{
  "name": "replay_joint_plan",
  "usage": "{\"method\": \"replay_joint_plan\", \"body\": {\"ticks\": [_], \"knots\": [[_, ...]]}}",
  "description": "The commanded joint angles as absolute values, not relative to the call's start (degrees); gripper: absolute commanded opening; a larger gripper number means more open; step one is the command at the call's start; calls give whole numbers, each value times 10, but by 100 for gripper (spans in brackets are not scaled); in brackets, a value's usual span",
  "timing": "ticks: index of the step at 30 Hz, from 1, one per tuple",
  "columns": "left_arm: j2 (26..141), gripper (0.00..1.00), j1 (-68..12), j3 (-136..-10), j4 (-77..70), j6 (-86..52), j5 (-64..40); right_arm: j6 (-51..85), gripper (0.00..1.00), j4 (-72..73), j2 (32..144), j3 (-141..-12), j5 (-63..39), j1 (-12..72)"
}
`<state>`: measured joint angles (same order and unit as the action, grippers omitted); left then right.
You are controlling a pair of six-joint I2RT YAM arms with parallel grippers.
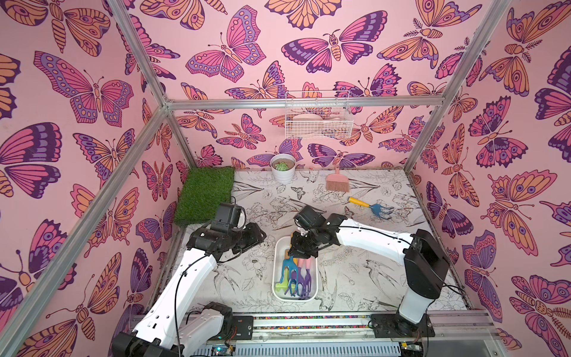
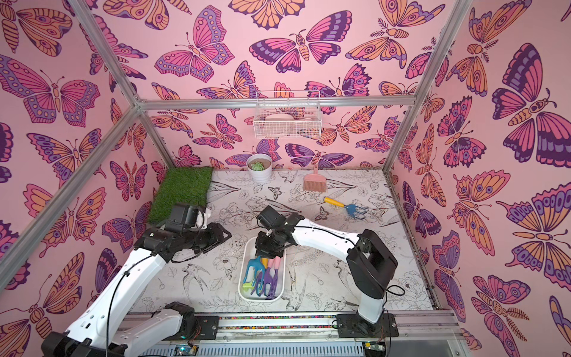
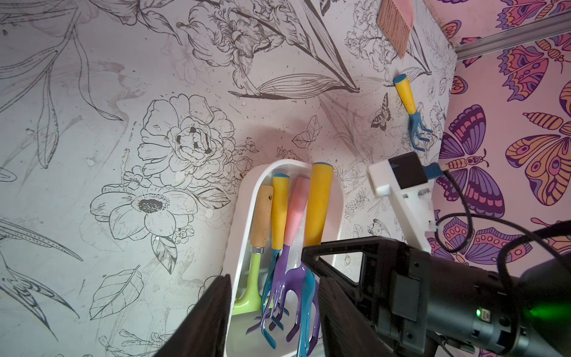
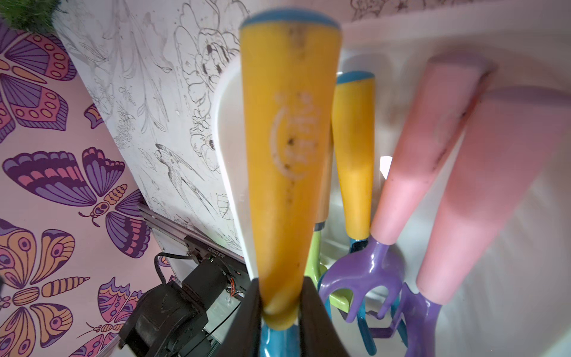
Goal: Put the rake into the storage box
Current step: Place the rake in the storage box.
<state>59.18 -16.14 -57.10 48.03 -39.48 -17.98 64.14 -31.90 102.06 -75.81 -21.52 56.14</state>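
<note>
Right now, the right gripper (image 4: 279, 309) is squeezing a rake with a fat yellow handle and a blue metal head (image 3: 318, 204). It is holding the rake by the low end of the handle, close to the blue neck. The rake is hanging over the shallow white plastic storage box (image 3: 244, 201). Its handle is pointing to the far end of the box, and its blue prongs are dipping in among the tools there. It is too hard to tell if the prongs are touching anything.

Four other tools are lying side by side in the box. They are a wooden-handled tool with a light green head (image 3: 259, 216), a thinner yellow-handled blue rake (image 3: 279, 213), a pink-handled purple rake (image 3: 296, 210) and a second pink-handled one (image 4: 494, 191).

The left gripper (image 3: 273, 284) is hanging over the counter to the left of the box. Its two black fingers are standing apart, and nothing is between them.

The box is sitting on the white counter with black drawings of flowers and birds (image 1: 355, 278). Far to the right, another yellow-and-blue rake (image 1: 370, 207) is lying on the counter, with a small pink hand broom (image 1: 337, 183) near it. A round white pot (image 1: 282, 176) is standing at the back. A square of green fake grass (image 1: 205, 194) is lying in the back left corner. A white wire basket (image 1: 318, 131) is hanging on the wall.
</note>
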Motion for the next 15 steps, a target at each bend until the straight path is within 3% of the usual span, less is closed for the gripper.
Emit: {"method": "replay_joint_plan", "body": {"ticks": [1,10,15], "knots": [[587,52,-159,-569,490,-392,-179,656,9,-313,1008,-748,-218,570],[596,52,-160,-574,487,-390,-178,660,13,-327,983,-722,-202,571],[601,52,-159,-577,486,-387,-178,658,34,-339,971,-721,-188,572]]}}
